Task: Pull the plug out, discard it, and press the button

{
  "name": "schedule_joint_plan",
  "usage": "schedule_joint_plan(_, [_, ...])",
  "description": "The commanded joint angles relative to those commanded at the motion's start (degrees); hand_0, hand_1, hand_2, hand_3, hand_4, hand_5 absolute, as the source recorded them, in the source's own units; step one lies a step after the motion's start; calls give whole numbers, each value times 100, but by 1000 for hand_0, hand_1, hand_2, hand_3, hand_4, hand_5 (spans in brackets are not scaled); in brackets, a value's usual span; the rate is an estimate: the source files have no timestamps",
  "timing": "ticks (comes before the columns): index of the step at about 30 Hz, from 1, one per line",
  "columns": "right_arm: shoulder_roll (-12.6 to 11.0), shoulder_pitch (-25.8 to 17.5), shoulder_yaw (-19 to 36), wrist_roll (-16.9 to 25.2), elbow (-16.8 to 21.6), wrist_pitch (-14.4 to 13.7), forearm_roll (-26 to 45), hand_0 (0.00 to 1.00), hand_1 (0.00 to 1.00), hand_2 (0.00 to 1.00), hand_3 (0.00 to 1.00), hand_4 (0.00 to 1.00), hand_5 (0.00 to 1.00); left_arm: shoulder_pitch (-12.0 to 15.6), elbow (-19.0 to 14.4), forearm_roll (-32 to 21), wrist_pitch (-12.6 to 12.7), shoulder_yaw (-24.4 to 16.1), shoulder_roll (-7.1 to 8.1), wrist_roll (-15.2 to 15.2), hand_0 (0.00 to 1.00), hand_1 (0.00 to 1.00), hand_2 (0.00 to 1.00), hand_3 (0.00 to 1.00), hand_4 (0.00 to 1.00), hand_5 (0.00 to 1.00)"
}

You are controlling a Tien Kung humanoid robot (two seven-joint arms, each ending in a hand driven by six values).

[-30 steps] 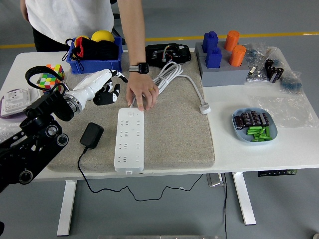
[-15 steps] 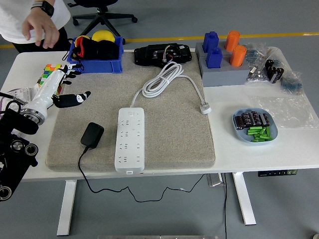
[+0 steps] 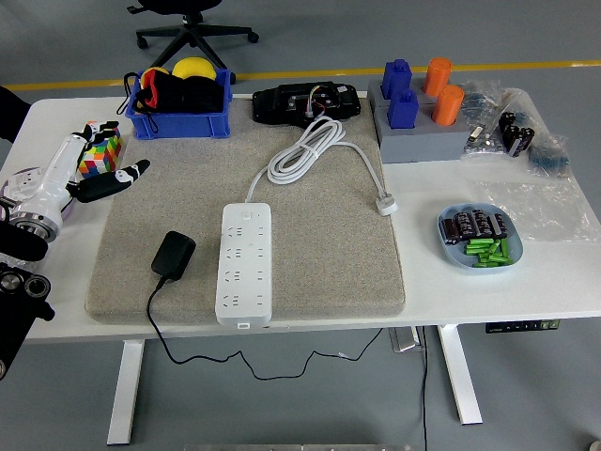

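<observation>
A white power strip (image 3: 244, 264) lies lengthwise on the grey mat (image 3: 329, 254), its white cable coiled (image 3: 310, 150) toward the back and ending in a white plug (image 3: 386, 203) on the mat's right side. A black adapter (image 3: 173, 255) lies flat on the mat just left of the strip, its black cord trailing off the front edge. My left hand (image 3: 89, 174), white with dark fingertips, hovers at the mat's far left edge with fingers spread, holding nothing. It is well left of the adapter. The right arm is out of the picture.
A blue bin (image 3: 178, 105) with yellow and black items stands at the back left, a colourful cube (image 3: 100, 150) beside my hand. A black device (image 3: 306, 101) sits behind the cable. Blue and orange cylinders (image 3: 420, 99) on a grey block and a blue dish (image 3: 479, 239) occupy the right.
The person's hand has left the strip and the person is almost gone from view. My left arm has drawn back to the left, away from the strip.
</observation>
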Motion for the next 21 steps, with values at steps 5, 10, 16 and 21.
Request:
schedule_joint_plan(5, [-10, 9, -5, 2, 4, 0, 2, 700, 676, 659, 617, 711, 488, 10, -7, -5, -4, -45, -13, -21, 851, 812, 811, 892, 774, 286])
schedule_joint_plan(10, [-13, 8, -13, 2, 0, 1, 4, 700, 676, 659, 617, 711, 488, 35, -15, -20, -23, -71, -22, -35, 851, 812, 811, 892, 774, 286])
schedule_joint_plan(16, [-4, 135, -126, 3, -13, -1, 51, 701, 676, 659, 617, 711, 488, -19, -17, -49, -18, -163, -23, -70, 850, 806, 811, 889, 760, 275])
schedule_joint_plan(21, [-131, 358, -437, 9, -8, 18, 138, 701, 676, 660, 617, 711, 489, -263, 114, -112, -31, 11, 126, -114, 845, 804, 808, 886, 756, 278])
